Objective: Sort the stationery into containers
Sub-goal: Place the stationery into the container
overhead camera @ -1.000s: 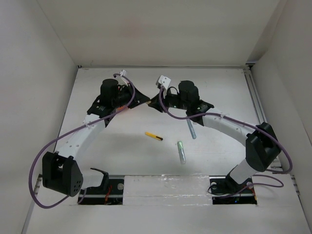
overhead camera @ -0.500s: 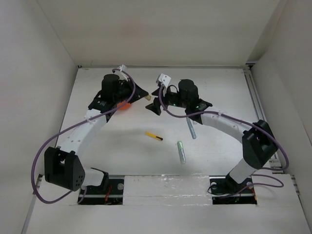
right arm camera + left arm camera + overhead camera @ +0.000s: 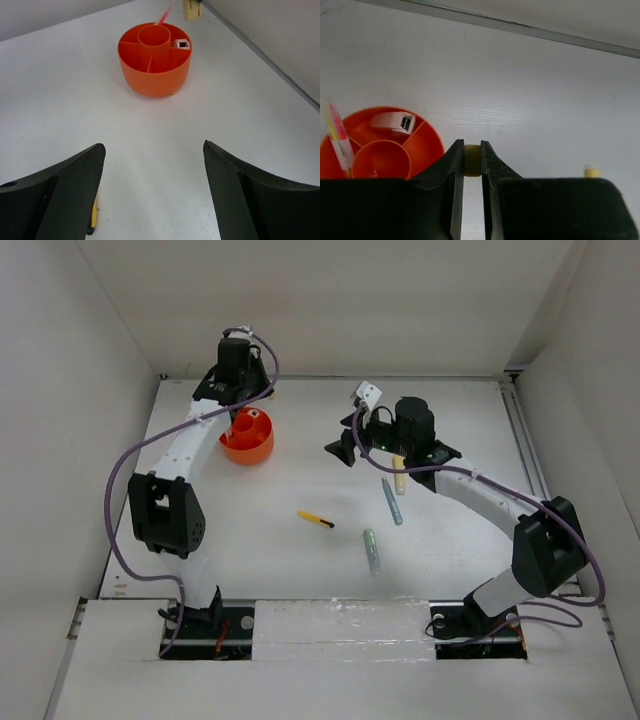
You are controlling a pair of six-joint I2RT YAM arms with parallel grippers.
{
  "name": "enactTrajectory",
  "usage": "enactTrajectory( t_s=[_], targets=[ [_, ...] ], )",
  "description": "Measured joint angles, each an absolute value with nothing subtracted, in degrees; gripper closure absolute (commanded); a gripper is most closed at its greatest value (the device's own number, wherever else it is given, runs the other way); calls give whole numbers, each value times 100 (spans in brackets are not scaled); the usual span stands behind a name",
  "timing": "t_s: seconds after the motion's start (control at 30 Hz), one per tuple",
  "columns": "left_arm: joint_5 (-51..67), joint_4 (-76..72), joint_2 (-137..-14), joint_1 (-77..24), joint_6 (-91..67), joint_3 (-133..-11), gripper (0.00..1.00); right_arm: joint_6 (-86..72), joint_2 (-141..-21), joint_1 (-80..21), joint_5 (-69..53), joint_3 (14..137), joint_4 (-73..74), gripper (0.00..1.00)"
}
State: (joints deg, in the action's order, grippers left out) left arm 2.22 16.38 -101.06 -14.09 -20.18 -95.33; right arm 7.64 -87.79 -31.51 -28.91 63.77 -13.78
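Stationery lies loose on the white table (image 3: 290, 570) in the overhead view: a slim yellow-and-black pen (image 3: 316, 520) near the middle, a grey-blue pen (image 3: 391, 502) and a pale green marker (image 3: 372, 551) to its right, and a pale yellow marker (image 3: 399, 483) partly covered by the right arm. The round orange plastic cup (image 3: 250, 450) stands at the far left of the table, close to the back wall, with the left arm stretched over its far side, so that the wrist hides the fingers from above. The left wrist camera supplies what is missing: the left gripper (image 3: 472, 150) is clamped on a small yellowish block (image 3: 472, 161) held above the table, just right of the cup. It also looks into the cup, where a white eraser with a dark label (image 3: 393, 121) lies in one outer compartment and a pink-and-yellow pen (image 3: 337, 135) leans in another, beside the round centre tube. A second small yellow bit (image 3: 591, 172) peeks over the right finger's body; what it is cannot be told. The right wrist camera faces the cup from across bare table, with the right gripper (image 3: 154, 146) spread wide and holding nothing.
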Motion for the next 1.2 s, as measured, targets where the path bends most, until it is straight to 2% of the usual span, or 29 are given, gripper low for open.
enactTrajectory(
  t_s=[0.23,0.87,1.0,1.03,1.17,1.2],
  targets=[
    [-69,2224,-10796,-1431,-1326,-9813,100,847,-8691,-3155,-2906,6377,-1310,14],
    [-928,2410,-11087,-1441,-1111,-9601,100,921,-8691,-3194,-3048,6377,-1236,14],
    [-915,2464,-11150,-1444,-1133,-9601,85,926,-8691,-3199,-3048,6377,-1234,14],
    [-908,2471,-11150,-1444,-1140,-9601,79,928,-8691,-3201,-3048,6377,-1234,14],
    [-805,2473,-11150,-1444,-1164,-9601,66,945,-8691,-3227,-3050,6377,-1234,14],
    [-762,2473,-11150,-1444,-1173,-9601,58,945,-8691,-3232,-3050,6377,-1234,14]
  ],
)
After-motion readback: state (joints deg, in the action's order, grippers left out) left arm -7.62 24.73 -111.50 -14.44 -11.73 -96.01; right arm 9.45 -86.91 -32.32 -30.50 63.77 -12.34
